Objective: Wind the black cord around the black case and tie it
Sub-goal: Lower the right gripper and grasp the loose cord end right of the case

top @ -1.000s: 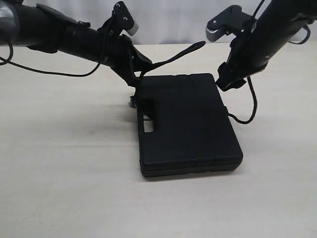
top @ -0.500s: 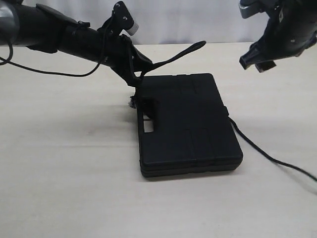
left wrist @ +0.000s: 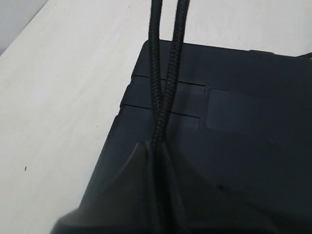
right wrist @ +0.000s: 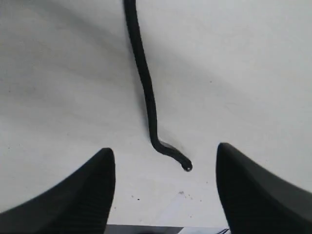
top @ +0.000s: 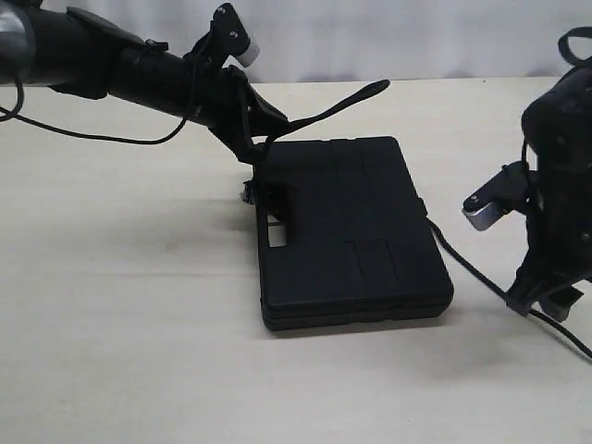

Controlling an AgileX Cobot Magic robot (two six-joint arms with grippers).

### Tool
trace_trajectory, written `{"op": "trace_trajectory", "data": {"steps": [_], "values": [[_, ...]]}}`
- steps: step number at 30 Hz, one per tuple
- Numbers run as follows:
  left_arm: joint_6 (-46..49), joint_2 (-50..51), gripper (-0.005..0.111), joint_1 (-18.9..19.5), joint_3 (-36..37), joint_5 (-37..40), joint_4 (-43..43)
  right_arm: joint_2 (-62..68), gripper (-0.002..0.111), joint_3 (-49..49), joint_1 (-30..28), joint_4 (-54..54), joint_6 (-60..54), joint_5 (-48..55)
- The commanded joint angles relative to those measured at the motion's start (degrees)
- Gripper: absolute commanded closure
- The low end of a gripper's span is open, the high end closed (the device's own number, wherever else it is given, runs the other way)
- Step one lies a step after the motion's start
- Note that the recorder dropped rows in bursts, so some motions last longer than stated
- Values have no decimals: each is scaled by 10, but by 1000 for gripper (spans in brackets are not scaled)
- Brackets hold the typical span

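The black case lies flat on the table, handle cutout to the left. My left gripper hovers over its far left corner, shut on the black cord, whose doubled loop sticks up and to the right. In the left wrist view two braided strands of the cord run from the closed gripper across the case. The cord's tail trails from the case's right side across the table. My right gripper is open, low over the cord's tip, which lies between its fingers without touching them.
The pale table spreads round the case. A thin smooth black cable hangs from the left arm. The right arm stands near the table's right edge. A small frayed bit shows at the case's left side.
The right arm left the case's far right corner, swung up and right, then came down to the table at the right. The cord's tail now lies stretched out on the table. The left arm stayed.
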Motion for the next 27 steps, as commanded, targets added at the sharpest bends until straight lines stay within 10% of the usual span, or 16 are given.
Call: {"op": "trace_trajectory", "data": {"steps": [1,7,14,22,27], "values": [[1,-6,107,0,0,13,-6,60,51,5,-1,12,2,-30],[2,-6,107,0,0,13,-6,144,58,5,-8,-65,35,-98],[3,-6,107,0,0,13,-6,191,104,-2,-34,-153,46,-88],[3,-6,107,0,0,22,-6,192,100,-86,-34,-328,330,-194],[3,-6,107,0,0,23,-6,201,68,-161,-56,-348,437,-213]]}}
